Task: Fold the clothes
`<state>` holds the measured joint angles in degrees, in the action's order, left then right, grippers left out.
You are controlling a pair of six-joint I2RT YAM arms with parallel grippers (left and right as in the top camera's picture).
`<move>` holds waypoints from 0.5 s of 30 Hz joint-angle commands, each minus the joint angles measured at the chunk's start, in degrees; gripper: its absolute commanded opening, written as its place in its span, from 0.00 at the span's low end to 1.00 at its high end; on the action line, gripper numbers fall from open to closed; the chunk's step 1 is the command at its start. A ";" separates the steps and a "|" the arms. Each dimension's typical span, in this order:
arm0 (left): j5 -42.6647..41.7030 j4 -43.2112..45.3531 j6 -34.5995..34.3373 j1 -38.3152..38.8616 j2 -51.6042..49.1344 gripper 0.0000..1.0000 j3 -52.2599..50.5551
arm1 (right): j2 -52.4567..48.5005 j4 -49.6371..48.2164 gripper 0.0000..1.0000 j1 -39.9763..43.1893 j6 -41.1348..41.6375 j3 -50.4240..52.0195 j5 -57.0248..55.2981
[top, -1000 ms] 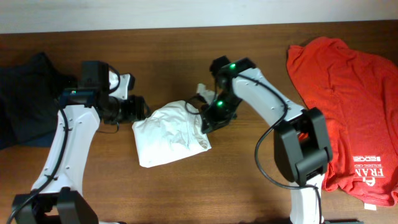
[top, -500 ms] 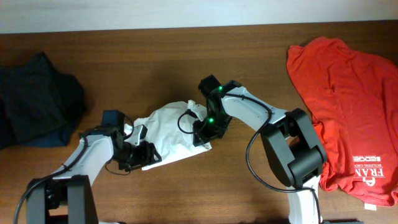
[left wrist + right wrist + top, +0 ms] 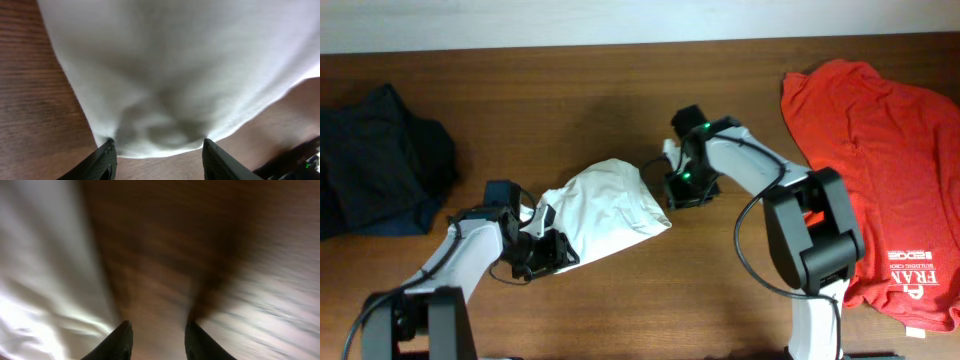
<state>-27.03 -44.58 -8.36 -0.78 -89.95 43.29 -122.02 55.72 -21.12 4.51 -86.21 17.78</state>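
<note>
The white T-shirt [image 3: 605, 205] lies as a folded bundle in the middle of the table; no print shows. My left gripper [image 3: 553, 250] is open at its lower left edge. In the left wrist view the shirt [image 3: 165, 65] fills much of the frame and its hem reaches just between my open fingertips [image 3: 157, 159]. My right gripper [image 3: 680, 190] is open and empty just right of the shirt. In the blurred right wrist view its fingers [image 3: 159, 341] are over bare wood with the shirt [image 3: 40, 280] to the left. The red white-lettered T-shirt [image 3: 880, 150] lies spread at the right. Dark navy garments [image 3: 375, 160] are piled at the far left.
The wooden table [image 3: 620, 90] runs to a pale wall along the back edge. The red T-shirt hangs to the right edge of the view, the navy pile to the left edge.
My left arm swung down from the shirt's upper left to its lower left edge. My right gripper drew back right, off the shirt. The shirt now lies smoother and reaches slightly farther right.
</note>
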 commanded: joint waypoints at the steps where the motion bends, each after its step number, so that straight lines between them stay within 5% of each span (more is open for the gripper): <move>1: -1.05 0.70 -0.17 -0.04 7.87 0.61 5.11 | 0.37 4.22 0.41 1.27 0.48 -5.40 -4.55; 5: 2.86 6.73 1.68 -0.04 12.09 0.78 12.74 | 3.52 10.75 0.41 1.70 1.07 -13.90 -4.66; 8: 4.00 16.17 1.55 -0.04 10.60 0.78 14.25 | 5.46 15.04 0.42 1.60 1.99 -17.55 -0.46; 12: 3.91 18.14 1.55 -0.04 2.38 0.78 14.25 | 5.40 16.96 0.43 1.01 1.97 -16.02 7.80; 15: 3.69 16.74 1.55 -0.04 -4.39 0.67 14.25 | 5.35 16.87 0.43 -0.66 1.75 -13.86 8.59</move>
<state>-23.57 -26.50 -7.33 -0.78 -87.72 57.67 -117.25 72.42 -19.81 6.07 -102.21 22.74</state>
